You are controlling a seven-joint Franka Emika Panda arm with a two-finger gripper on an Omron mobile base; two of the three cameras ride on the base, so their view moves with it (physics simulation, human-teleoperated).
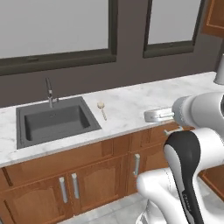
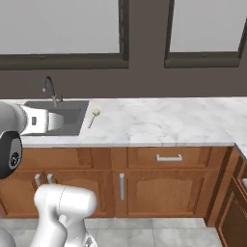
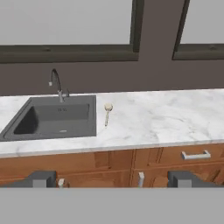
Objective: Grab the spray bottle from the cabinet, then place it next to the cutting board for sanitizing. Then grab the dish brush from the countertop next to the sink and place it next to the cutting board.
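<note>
The dish brush point(image 3: 107, 113) lies on the white marble countertop point(image 3: 166, 118) just right of the dark grey sink point(image 3: 26, 121); its round tan head points toward the wall. The left base view shows the dish brush point(image 1: 102, 109) as well, and so does the right base view point(image 2: 93, 117). My gripper point(image 3: 113, 180) is open, its fingertips point(image 3: 41, 179) far apart with nothing between them. It hovers in front of the counter edge, well short of the brush. The gripper point(image 1: 149, 116) points toward the counter. The spray bottle and cutting board are out of view.
A slim faucet point(image 3: 57, 83) stands behind the sink. Brown drawers and doors point(image 2: 164, 159) run under the counter. Windows fill the wall above. A corner of a brown wall cabinet point(image 1: 214, 17) shows top right, and a pale grey object point(image 1: 219, 70) is cut off by the right edge.
</note>
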